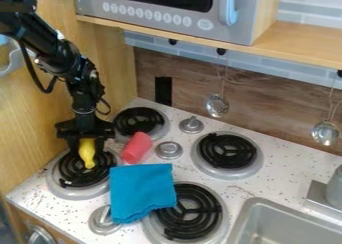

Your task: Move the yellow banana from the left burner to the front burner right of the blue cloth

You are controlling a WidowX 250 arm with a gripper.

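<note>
I'm seeing smooth, matt cloth [141, 190], rough-looking black burner coils [227, 150], shiny metal ladles [217, 106], and grained wood shelf [307, 42].

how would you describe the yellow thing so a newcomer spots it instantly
On the speckled white stovetop, find the leftmost black coil burner. Over it is the yellow object, narrowing downward, held in the black end effector, unlike the nearby red object and blue cloth.
</note>
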